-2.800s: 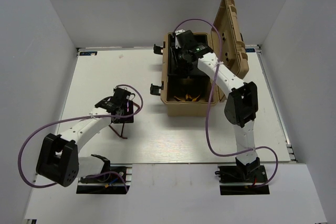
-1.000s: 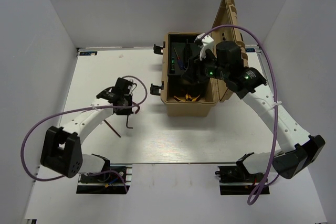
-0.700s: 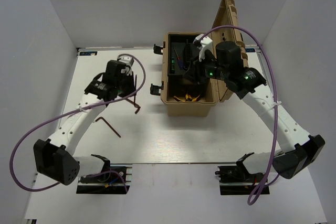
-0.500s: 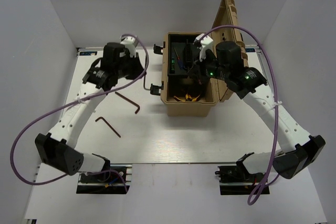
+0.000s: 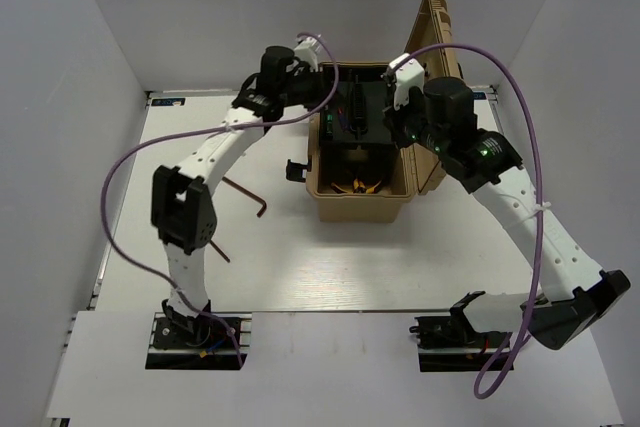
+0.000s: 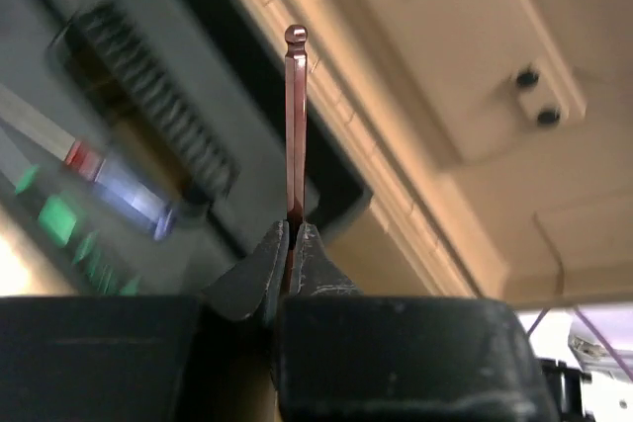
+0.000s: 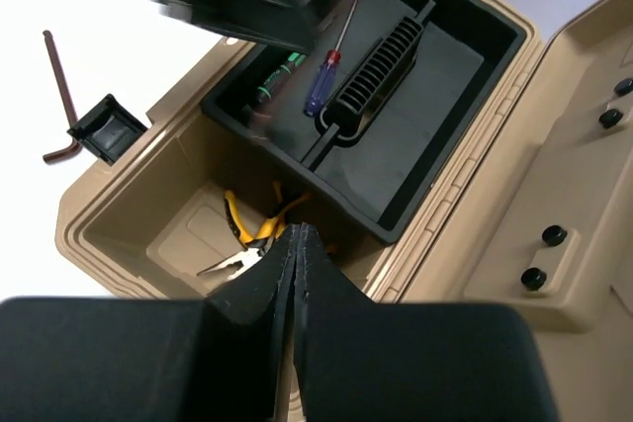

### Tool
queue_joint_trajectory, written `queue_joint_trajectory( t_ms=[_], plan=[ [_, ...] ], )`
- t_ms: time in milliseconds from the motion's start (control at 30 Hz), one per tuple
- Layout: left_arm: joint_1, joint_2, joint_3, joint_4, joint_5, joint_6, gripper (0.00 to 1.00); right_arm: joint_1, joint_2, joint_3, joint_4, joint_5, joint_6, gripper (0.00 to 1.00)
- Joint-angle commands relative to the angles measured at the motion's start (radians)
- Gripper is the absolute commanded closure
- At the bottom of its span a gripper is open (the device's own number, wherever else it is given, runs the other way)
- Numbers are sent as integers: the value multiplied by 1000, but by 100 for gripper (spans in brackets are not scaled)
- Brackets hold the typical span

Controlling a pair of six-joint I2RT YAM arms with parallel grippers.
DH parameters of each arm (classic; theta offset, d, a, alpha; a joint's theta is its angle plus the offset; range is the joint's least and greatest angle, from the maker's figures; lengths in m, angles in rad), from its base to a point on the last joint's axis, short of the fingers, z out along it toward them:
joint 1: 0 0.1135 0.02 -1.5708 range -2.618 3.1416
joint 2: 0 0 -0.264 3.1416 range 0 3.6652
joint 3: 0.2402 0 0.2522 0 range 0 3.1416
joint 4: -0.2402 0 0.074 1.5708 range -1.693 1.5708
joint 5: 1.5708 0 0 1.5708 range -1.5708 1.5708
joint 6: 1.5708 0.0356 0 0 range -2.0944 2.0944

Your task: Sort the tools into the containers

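Observation:
My left gripper point(image 6: 294, 229) is shut on a dark reddish hex key point(image 6: 295, 126), which sticks straight out from its tips over the tan box's black tray point(image 7: 415, 116). From above, the left gripper point(image 5: 322, 87) hangs at the tray's left end. In the tray lie a blue-red screwdriver point(image 7: 324, 81) and a black-green stick tool point(image 7: 277, 79). Yellow-handled pliers point(image 7: 245, 229) rest on the box floor. My right gripper point(image 7: 297, 231) is shut and holds nothing, above the box's right side. Another hex key point(image 5: 247, 195) lies on the table left of the box.
The tan box point(image 5: 365, 209) stands at the back middle with its lid point(image 5: 441, 57) raised on the right. Black latches point(image 5: 294, 168) stick out from its left wall. A further hex key point(image 5: 222, 253) peeks from behind the left arm's lower link.
The left arm swung from the table up and right to the box, carrying the hex key. The right gripper shut and drew up and to the right.

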Motion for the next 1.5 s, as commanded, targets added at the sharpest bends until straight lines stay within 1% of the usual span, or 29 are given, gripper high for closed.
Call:
queue_joint_trajectory(
  t_ms=[0,67,200,433,467,533,567,600,667,700,767,800,900,933,967,1000,1067,1100,1133,1167,1200,1233,1267,1300,1333,1367,1400,1433,1467],
  plan=[
    [-27,87,160,140,107,-70,100,1,-2,48,1,-15,-42,100],
    [-36,187,313,141,118,-98,100,-2,1,39,-1,-24,-39,100],
    [-47,305,421,154,118,-148,100,-2,-3,30,-5,-35,-33,100],
    [-56,402,430,188,88,-195,100,-6,-2,41,-18,-50,-19,100],
    [-56,417,430,188,88,-204,99,-6,-2,38,-19,-50,-19,100],
    [-56,429,430,188,79,-204,86,-9,-2,36,-18,-55,-17,100],
    [-56,430,430,179,79,-204,77,-9,-2,32,-18,-55,-17,100],
    [-56,439,430,179,69,-204,63,-9,-2,30,-16,-59,-16,100],
    [-56,439,450,155,59,-204,54,-9,-5,26,-13,-62,-16,100],
    [-56,439,450,154,59,-204,47,-7,-3,25,-12,-65,-13,100],
    [-56,439,464,145,59,-204,44,-10,-8,25,-12,-68,-11,100],
    [-56,439,464,145,59,-204,41,-9,-8,24,-15,-68,-8,100],
    [-56,411,464,145,59,-204,41,-9,-13,27,-21,-113,-2,100],
    [-56,393,464,135,59,-193,41,-13,-17,29,-25,-143,-2,100],
    [-56,372,464,124,59,-173,43,-13,-14,32,-45,-198,-11,100],
    [-56,309,455,93,37,-155,48,-13,-14,35,-51,-234,-22,100],
    [-56,212,377,31,-25,-75,72,-13,-16,35,-82,-388,-63,100],
    [-44,150,323,-21,-122,-54,84,-12,-11,27,-91,-465,-71,98],
    [-44,3,194,-46,-187,-35,100,-9,-10,25,-97,-492,-94,93],
    [-32,-80,118,-65,-335,-3,100,-9,10,15,-104,-559,-97,89],
    [-32,-163,43,-97,-421,15,100,-3,18,13,-91,-579,-88,83],
    [-21,-325,-98,-112,-501,50,99,-2,42,12,-87,-593,-80,81],
    [-21,-403,-166,-128,-648,60,89,-1,73,13,-76,-619,-72,80],
    [-21,-475,-227,-146,-715,60,73,5,90,18,-62,-627,-56,80],
    [-7,-538,-334,-198,-775,60,58,13,139,22,-56,-633,-33,78],
    [-7,-599,-384,-232,-894,60,30,36,167,48,-53,-639,-25,78],
    [-7,-712,-431,-266,-945,39,21,51,260,86,-53,-627,-4,78],
    [3,-766,-534,-334,-989,16,12,65,297,137,-54,-593,21,78],
    [3,-820,-586,-367,-1073,-13,8,115,334,163,-58,-564,44,77]
  ],
)
